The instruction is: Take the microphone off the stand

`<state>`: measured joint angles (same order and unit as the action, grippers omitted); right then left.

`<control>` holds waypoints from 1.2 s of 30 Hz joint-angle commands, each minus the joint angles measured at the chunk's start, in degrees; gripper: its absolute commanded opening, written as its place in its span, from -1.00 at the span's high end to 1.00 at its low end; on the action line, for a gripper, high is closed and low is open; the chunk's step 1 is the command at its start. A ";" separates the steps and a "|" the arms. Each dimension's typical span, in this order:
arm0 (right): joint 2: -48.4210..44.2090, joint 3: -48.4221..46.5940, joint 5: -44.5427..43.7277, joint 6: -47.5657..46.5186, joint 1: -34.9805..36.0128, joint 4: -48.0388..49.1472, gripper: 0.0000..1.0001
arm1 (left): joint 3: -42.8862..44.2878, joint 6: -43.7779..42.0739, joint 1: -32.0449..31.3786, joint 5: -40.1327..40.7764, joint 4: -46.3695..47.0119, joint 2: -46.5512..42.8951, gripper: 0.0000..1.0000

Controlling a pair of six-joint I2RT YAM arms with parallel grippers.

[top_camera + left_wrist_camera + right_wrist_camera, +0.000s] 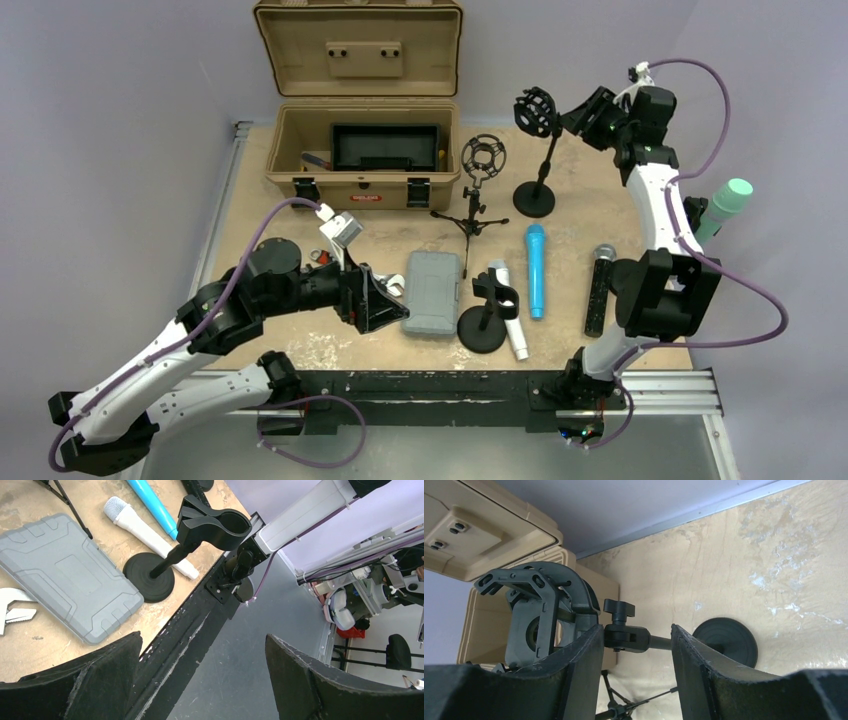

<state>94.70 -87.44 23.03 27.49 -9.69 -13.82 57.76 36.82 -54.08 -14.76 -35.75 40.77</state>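
The clip stand (pixel 487 305) has a round black base, and its clip (pixel 215 526) is empty. A white microphone (pixel 510 312) lies on the table behind that base and shows in the left wrist view (pixel 145 530). My left gripper (pixel 385 298) is open and empty to the left of this stand, its tips (pixel 202 650) over the table top. A taller round-base stand (pixel 536 150) carries an empty black shock mount (pixel 541 612). My right gripper (pixel 578 112) is open, its fingers (pixel 636 635) on either side of that stand's swivel joint (pixel 629 636).
A blue microphone (pixel 536 270) and a black microphone (pixel 598 290) lie flat right of the clip stand. A tripod stand with a shock mount (pixel 480 185), a grey case (pixel 433 290), a wrench (pixel 12 611) and an open tan toolbox (pixel 362 150) are here. A teal microphone (pixel 728 205) sits past the right table edge.
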 commanded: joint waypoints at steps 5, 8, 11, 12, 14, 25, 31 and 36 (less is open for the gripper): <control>-0.51 5.53 -6.14 -4.89 0.04 -2.48 0.05 | 0.54 -0.52 -0.23 -0.98 1.59 0.53 -0.81; -1.48 8.46 -7.24 -5.35 0.03 -1.95 0.05 | 0.48 -0.59 -0.23 -1.20 1.87 0.84 -0.80; -2.68 12.20 -7.56 -5.95 0.03 -0.68 0.05 | 1.42 -1.07 -0.23 -1.61 1.81 2.05 -0.81; -2.83 12.84 -7.90 -6.22 0.03 -0.40 0.06 | 1.80 -1.23 -0.23 -1.66 1.75 2.42 -0.81; -2.49 14.83 -8.51 -6.89 0.06 0.04 0.05 | 2.32 -1.46 -0.23 -1.84 1.89 3.03 -0.81; 0.12 21.51 -10.98 -8.48 0.11 2.98 0.06 | 1.23 -0.27 -0.23 -2.28 3.33 2.89 -0.81; 1.03 21.50 -11.35 -8.37 0.20 3.16 0.05 | 1.48 -0.04 -0.24 -2.34 3.28 2.35 -0.81; 0.34 16.87 -11.16 -8.86 0.35 0.33 0.03 | 1.48 -0.15 -0.23 -2.31 2.69 1.58 -0.81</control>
<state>93.01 -69.08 16.97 23.44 -9.04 -0.86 57.78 36.82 -54.08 -16.29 -34.83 43.48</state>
